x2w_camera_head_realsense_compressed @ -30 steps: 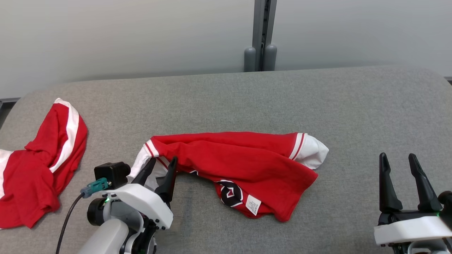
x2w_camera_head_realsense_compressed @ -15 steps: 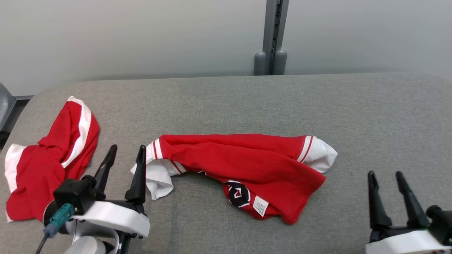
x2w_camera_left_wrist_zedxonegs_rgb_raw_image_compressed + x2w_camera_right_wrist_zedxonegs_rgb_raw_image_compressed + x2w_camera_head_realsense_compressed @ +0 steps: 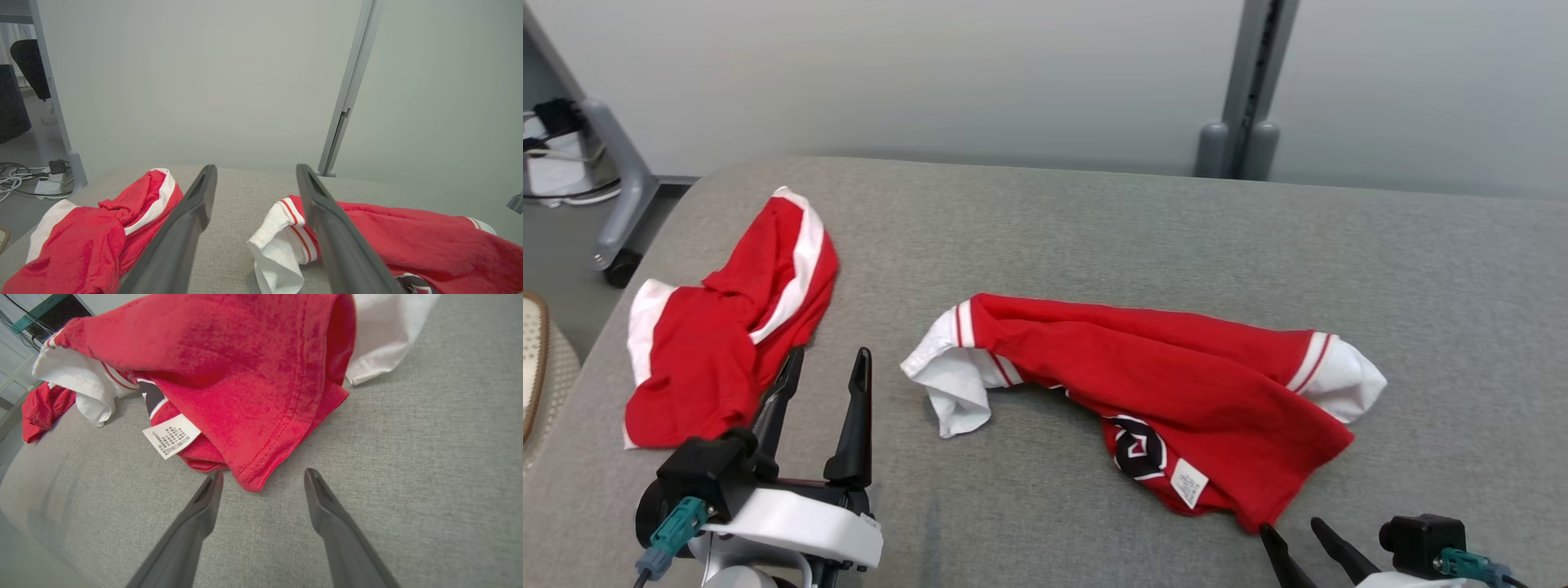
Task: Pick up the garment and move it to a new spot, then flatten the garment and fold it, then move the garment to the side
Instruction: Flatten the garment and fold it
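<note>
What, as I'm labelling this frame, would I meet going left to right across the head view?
Grey wheeled stand → crumpled red garment → long red shirt.

Before me lies a broad grey fabric-covered table [image 3: 1143, 229] with a rounded far edge. Behind it stand pale grey wall panels [image 3: 947, 73], joined by a slim grey metal post [image 3: 1258, 73]. Off to my left, a grey castor-footed frame leg [image 3: 621, 196] rests on the grey floor [image 3: 24, 212] beside tangled white cables [image 3: 20, 179].
</note>
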{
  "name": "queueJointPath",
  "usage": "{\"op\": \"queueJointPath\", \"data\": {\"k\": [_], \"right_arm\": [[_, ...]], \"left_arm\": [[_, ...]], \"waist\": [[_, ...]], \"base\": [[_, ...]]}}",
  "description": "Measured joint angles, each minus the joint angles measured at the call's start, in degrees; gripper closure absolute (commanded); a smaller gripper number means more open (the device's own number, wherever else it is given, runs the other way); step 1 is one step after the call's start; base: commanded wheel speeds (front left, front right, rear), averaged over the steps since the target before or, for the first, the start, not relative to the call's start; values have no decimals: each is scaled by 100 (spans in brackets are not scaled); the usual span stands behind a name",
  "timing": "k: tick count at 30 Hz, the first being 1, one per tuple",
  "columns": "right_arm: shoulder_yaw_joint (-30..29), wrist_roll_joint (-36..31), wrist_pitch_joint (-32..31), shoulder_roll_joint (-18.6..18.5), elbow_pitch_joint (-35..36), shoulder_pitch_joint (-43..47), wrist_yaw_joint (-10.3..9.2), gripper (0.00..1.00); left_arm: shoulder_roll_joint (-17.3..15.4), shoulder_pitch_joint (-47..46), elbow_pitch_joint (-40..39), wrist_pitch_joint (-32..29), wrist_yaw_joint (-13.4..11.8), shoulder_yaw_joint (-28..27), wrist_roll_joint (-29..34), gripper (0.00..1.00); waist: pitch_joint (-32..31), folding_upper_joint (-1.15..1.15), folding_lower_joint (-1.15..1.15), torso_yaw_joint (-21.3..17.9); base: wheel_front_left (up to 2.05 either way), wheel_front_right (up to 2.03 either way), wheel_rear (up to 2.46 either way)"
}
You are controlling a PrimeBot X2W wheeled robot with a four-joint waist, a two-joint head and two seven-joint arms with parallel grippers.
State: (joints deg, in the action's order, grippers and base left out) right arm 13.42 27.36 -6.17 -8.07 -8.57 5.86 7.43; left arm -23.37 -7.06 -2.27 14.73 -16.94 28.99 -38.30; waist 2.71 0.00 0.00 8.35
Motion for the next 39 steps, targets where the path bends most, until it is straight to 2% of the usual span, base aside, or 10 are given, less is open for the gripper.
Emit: {"op": "queueJointPath", "data": {"k": [9,10,11,12,20,24,28,33,36,39], "right_arm": [[-227,-80,-348,160,-356,-124,0,0],[-244,-99,-360,180,-370,-127,0,27],[-232,-105,-386,188,-377,-132,0,85],[-213,-100,-428,192,-380,-148,0,100],[-198,-116,-453,114,-264,-299,0,100],[-142,256,-681,-89,121,-292,0,100],[-152,794,-1105,-553,755,-124,0,100],[-514,1553,-1738,-1063,1515,270,0,100],[-867,1891,-2218,-1274,1733,538,0,100],[-1223,1961,-2674,-1391,1731,823,0,100]], "left_arm": [[82,19,147,10,78,-22,-2,0],[91,20,171,10,85,-24,-2,0],[100,20,192,11,102,-26,-3,0],[109,21,205,11,108,-32,-3,0],[114,77,282,18,125,-115,-19,0],[119,85,304,18,131,-152,-22,0],[122,94,361,20,146,-204,-31,0],[138,112,469,25,185,-256,-37,0],[156,133,541,26,230,-274,-37,0],[180,134,617,25,275,-276,-37,0]], "waist": [[53,0,0,400],[46,0,0,414],[34,0,0,423],[25,0,0,427],[35,0,0,263],[66,0,0,83],[89,0,0,-129],[100,0,0,-386],[108,0,0,-505],[118,0,0,-567]], "base": [[0,0,0],[0,0,0],[0,0,0],[0,0,0],[0,0,0],[0,0,0],[0,0,0],[0,0,0],[0,0,0],[0,0,0]]}}
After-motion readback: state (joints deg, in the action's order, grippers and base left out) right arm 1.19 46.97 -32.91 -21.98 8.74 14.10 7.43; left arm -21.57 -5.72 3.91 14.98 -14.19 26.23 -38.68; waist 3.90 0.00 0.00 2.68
